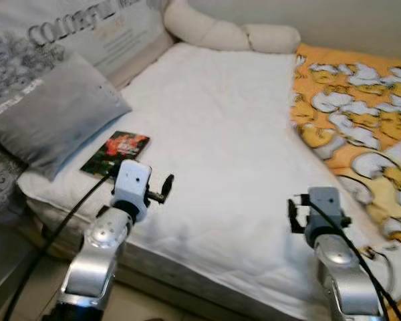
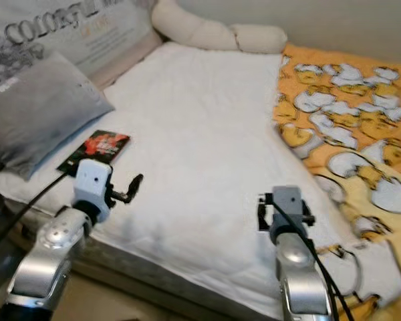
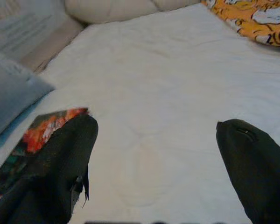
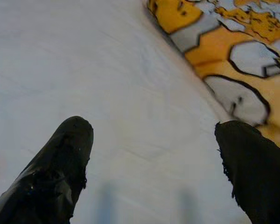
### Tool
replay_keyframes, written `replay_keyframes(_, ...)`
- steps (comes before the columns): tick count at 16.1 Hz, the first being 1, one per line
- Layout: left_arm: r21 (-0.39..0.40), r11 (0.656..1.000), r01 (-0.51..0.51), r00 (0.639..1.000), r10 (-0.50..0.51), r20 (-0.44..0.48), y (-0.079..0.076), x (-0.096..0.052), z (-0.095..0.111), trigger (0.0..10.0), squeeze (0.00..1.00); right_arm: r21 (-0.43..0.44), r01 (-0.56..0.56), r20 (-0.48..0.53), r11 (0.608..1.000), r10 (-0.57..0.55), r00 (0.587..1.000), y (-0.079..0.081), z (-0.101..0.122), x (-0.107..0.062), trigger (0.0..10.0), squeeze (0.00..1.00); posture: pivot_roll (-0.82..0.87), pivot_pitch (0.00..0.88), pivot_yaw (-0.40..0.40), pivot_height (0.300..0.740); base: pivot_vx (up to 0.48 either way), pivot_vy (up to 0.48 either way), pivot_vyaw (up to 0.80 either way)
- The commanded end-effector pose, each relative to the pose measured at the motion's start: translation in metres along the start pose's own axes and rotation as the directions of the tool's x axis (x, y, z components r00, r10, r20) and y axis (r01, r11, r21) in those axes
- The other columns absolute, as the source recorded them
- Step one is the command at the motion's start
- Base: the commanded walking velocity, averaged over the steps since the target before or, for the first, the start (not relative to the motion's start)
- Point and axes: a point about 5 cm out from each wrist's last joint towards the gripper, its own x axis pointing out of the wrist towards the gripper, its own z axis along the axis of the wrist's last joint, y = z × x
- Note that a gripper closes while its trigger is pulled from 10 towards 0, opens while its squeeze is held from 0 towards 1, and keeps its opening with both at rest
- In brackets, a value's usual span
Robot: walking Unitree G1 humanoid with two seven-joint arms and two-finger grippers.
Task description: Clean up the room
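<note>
Both my grippers hovered low over the white quilted mattress (image 1: 220, 147), fingers spread wide and holding nothing: my left gripper (image 3: 154, 154) at seven o'clock, my right gripper (image 4: 154, 158) at five. Just beyond the left one, at nine o'clock, lay a thin red-and-green covered book (image 1: 115, 153), flat beside a grey square pillow (image 1: 50, 114). An orange duck-print blanket (image 1: 361, 114) covered the two-o'clock side.
</note>
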Motion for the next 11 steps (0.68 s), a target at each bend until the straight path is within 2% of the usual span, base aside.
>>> replay_keyframes(1, 0.013, 1.000, -0.011, 1.000, 0.012, -0.020, 0.0053, -0.0021, -0.0044, 10.0, 0.22, -0.002, -0.009, 0.000, 1.000, 0.009, 1.000, 0.0059, 0.0019, -0.0010, 10.0, 1.00, 0.01, 0.000, 0.020, 0.740, 0.000, 0.000, 0.00)
replay_keyframes(4, 0.005, 1.000, -0.011, 1.000, 0.011, -0.021, 0.0068, -0.0018, -0.0053, 10.0, 0.22, -0.047, -0.017, 0.021, 0.999, 0.018, 1.000, 0.0038, 0.0042, -0.0015, 10.0, 1.00, 0.01, 0.000, 0.022, 0.740, 0.000, 0.000, 0.00)
replay_keyframes(5, -0.003, 1.000, -0.007, 1.000, 0.007, -0.015, 0.0063, -0.0013, -0.0051, 10.0, 0.22, 0.003, -0.022, 0.018, 1.000, 0.022, 1.000, 0.0047, 0.0036, -0.0022, 10.0, 1.00, 0.01, 0.000, 0.022, 0.740, 0.000, 0.000, 0.00)
replay_keyframes(6, -0.002, 1.000, -0.008, 1.000, 0.008, -0.016, 0.0062, 0.0001, -0.0049, 10.0, 0.22, 0.041, -0.031, 0.019, 0.999, 0.030, 0.999, 0.0059, 0.0042, -0.0035, 10.0, 1.00, 0.01, 0.000, 0.021, 0.740, 0.000, 0.349, -0.80)
replay_keyframes(11, -0.006, 1.000, -0.012, 1.000, 0.012, -0.021, 0.0037, 0.0024, -0.0060, 10.0, 0.22, 0.042, -0.017, 0.029, 0.999, 0.015, 0.999, 0.0061, 0.0049, -0.0073, 10.0, 1.00, -0.01, 0.000, 0.019, 0.740, 0.000, 0.477, -0.78)
